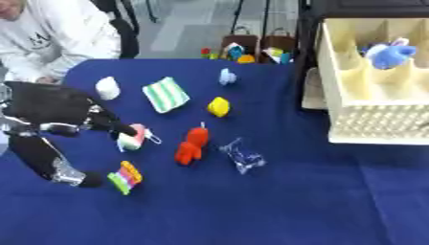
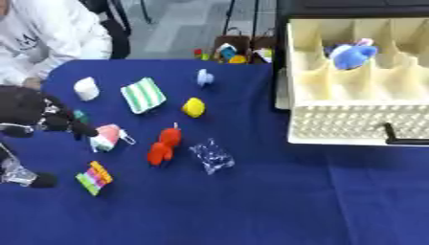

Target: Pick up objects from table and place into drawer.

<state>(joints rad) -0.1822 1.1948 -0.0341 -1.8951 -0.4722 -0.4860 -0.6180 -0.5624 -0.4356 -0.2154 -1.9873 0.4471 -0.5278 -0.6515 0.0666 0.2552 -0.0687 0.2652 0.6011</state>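
The left hand (image 1: 50, 115) is cut off by the frame's edge; the clear packet (image 1: 243, 155) holds perhaps something blue, unreadable.

The robot's left hand (image 1: 52, 115) is basically all black, with a chunky matte back and thick fingers ending in rounded black tips. There are shiny silver metal bits at the joints, one along the lower edge of the palm and another on the thumb (image 1: 71, 176), which looks like a black segment with a silvery, almost see-through section before its dark rounded tip.
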